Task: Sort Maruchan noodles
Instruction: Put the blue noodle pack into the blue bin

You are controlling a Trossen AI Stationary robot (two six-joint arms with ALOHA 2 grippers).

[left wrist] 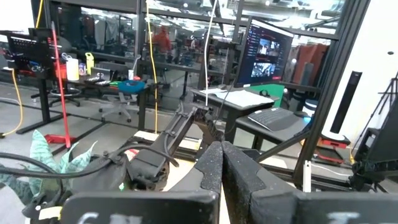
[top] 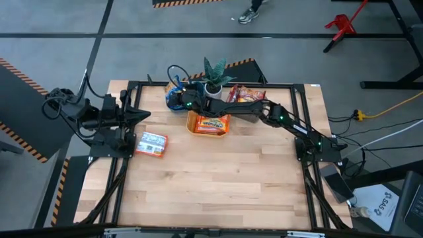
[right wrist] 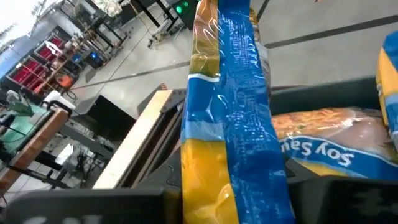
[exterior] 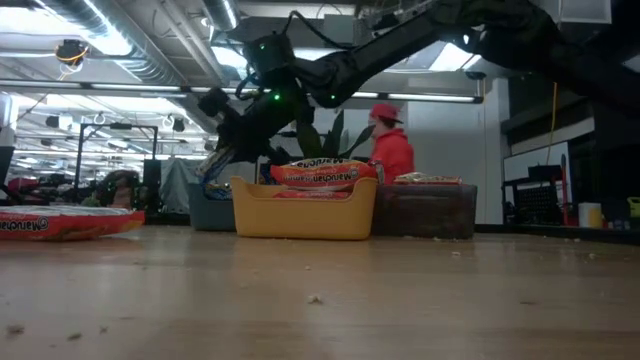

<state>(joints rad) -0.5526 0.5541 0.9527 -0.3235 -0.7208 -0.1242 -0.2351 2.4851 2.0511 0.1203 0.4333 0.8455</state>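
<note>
The yellow-and-blue packet hangs edge-on directly in front of the right wrist camera, pinched between the fingers of the right gripper. In the high view that gripper sits over the teal bin at the far edge of the table. A second packet of the same print, labelled soy sauce, already lies in that bin beneath the held one.

The orange bin, next along that far row, holds orange packets stacked above its rim. The grey bin beside it contains red-and-white packets. A potted plant stands behind the bins.

Unsorted stock: one packet lies flat on the table near the left arm, well apart from all three bins (it reads red-orange in the low view). No other loose packet shows on the table.

Assessment: sorting appears mostly complete. Remaining work is to release the held packet into the teal bin, then collect the loose packet and place it by colour.

The left gripper waits at the left edge of the table, fingers pressed together with nothing between them
</note>
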